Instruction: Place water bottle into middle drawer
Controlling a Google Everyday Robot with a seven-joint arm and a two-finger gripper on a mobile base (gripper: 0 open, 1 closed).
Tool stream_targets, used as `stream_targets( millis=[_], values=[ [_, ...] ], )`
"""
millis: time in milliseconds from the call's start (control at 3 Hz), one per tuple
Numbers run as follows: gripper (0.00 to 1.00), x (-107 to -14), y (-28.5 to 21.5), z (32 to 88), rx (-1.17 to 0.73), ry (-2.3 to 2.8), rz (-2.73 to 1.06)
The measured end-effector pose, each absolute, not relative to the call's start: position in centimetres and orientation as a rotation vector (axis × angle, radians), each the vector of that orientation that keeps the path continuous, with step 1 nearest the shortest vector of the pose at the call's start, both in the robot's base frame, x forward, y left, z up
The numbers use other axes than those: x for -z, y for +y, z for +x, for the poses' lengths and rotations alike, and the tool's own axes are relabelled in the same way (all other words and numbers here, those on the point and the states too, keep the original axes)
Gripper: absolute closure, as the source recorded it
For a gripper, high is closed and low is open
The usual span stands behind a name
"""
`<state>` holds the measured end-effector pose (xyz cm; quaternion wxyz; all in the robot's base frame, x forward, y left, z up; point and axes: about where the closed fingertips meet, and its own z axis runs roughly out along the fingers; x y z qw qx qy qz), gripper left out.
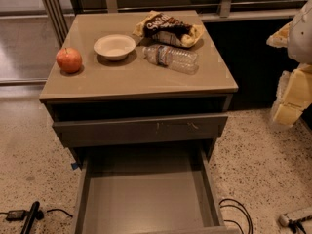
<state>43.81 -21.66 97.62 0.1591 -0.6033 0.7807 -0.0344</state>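
The water bottle point(171, 57) lies on its side on the cabinet top point(136, 79), right of centre, its cap end pointing left toward the bowl. The middle drawer point(146, 194) is pulled far out at the bottom of the view; its smooth grey floor holds nothing. My gripper point(288, 77) hangs at the far right edge, off the cabinet's right side, well apart from the bottle and above floor level. It holds nothing that I can see.
A white bowl point(114, 47) and a red apple point(68, 60) sit left of the bottle, with a dark snack bag point(168, 28) behind it. The scratched drawer front point(141, 129) sits slightly out above the open drawer. Cables point(236, 213) lie on the floor.
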Motion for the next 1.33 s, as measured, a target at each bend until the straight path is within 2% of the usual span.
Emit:
stream_targets(
  millis=[667,1333],
  values=[
    [0.0,-98.3,-21.5,44.0,0.083,2.18,-1.739],
    [0.0,-101.0,-19.2,46.7,-0.121,1.934,-1.618]
  ],
)
